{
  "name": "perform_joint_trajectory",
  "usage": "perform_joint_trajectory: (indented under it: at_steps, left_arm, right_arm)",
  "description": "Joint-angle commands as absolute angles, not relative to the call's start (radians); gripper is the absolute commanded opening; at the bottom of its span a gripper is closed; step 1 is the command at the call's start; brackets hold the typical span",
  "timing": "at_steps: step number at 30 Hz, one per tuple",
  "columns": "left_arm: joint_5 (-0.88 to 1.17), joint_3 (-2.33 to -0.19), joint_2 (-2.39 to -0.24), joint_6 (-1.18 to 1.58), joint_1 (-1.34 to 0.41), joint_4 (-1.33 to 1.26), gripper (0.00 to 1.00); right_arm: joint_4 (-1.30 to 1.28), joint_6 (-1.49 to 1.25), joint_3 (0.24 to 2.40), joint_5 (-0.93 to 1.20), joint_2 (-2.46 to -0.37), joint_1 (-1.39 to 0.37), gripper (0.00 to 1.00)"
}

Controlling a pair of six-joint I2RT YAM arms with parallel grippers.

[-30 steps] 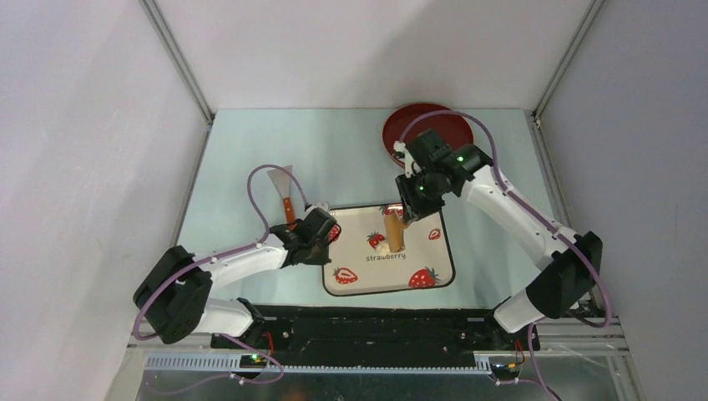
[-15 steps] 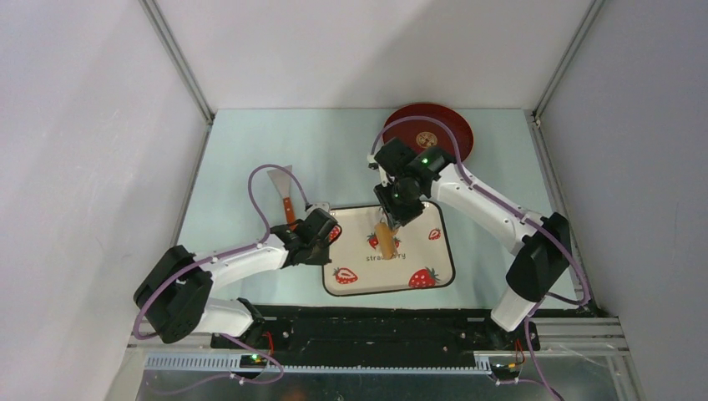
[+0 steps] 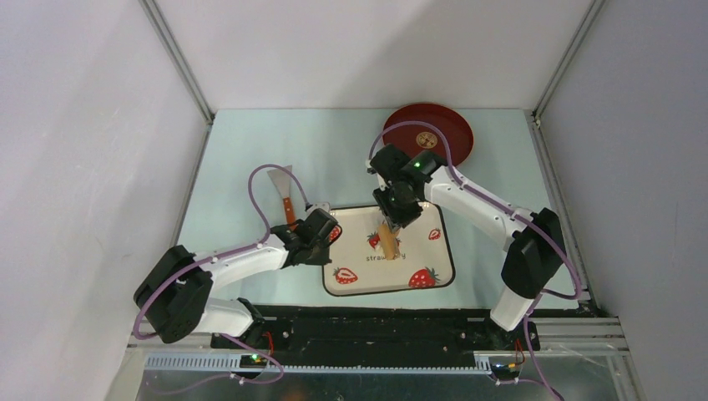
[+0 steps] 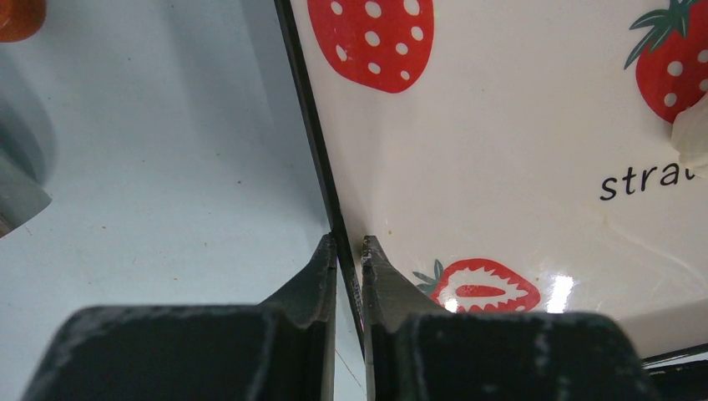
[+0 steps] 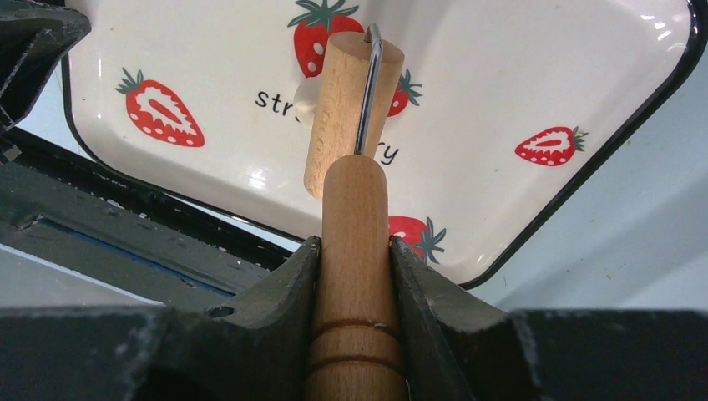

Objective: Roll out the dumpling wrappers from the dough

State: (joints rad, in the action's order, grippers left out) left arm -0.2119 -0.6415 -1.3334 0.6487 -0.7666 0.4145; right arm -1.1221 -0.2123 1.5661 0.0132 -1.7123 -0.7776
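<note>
The strawberry-patterned plate (image 3: 367, 274) lies in front of the arms. My left gripper (image 4: 349, 242) is shut on the plate's black left rim (image 4: 311, 125). My right gripper (image 5: 355, 242) is shut on the handle of the tan wooden roller (image 5: 351, 109), and the roller's barrel rests tilted on the plate (image 5: 518, 75). A small cream-white lump of dough (image 5: 305, 100) sits against the barrel's left side, partly hidden by it. The dough (image 4: 693, 134) also shows at the right edge of the left wrist view. No dumpling wrappers are in view.
A red round tray (image 3: 447, 125) with a gold emblem (image 3: 427, 139) lies at the back right. A metal scraper (image 3: 281, 180) with an orange handle lies left of the plate, behind my left gripper (image 3: 327, 236). The black base rail (image 3: 376, 338) runs along the near edge.
The right arm has swung left and carried the roller a little leftward over the plate, uncovering the red tray. The left gripper has stayed on the plate's rim.
</note>
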Motion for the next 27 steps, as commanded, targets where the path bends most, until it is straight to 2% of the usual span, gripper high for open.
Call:
perform_joint_trajectory:
  at_steps: [1,10,27]
  left_arm:
    - [-0.194,-0.615,-1.371,0.647,-0.787,0.491,0.09]
    - [-0.196,-0.618,-1.376,0.647,-0.791,0.491,0.08]
    - [-0.200,-0.624,-1.383,0.649,-0.796,0.492,0.08]
  right_arm:
    - [-1.073,-0.230,1.526,0.030,-1.717,-0.792,0.00]
    - [-1.023,-0.242,1.505,0.106,-1.699,-0.805,0.00]
    - [-0.981,-0.268,1.407,0.069,-1.782,-0.850,0.00]
